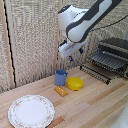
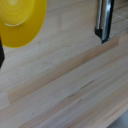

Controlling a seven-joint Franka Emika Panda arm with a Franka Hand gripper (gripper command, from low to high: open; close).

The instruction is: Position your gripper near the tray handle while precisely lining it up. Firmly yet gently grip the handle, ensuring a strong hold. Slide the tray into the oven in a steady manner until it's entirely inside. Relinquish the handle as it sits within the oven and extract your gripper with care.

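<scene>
In the exterior view my gripper hangs open in the air on the white and black arm, with nothing between its blue-tipped fingers. It is above the blue mug and to the left of the oven, which stands at the exterior view's right. The tray, a dark wire rack, sticks out of the oven's front. The tray handle runs along its near edge, lower than the gripper and apart from it. The wrist view shows a shiny dark metal bar over the wooden table; I cannot tell which part it is.
A blue mug, a yellow bowl and a small orange block sit mid-table below the gripper. A white patterned plate lies near the front left. A woven screen stands behind the wooden table.
</scene>
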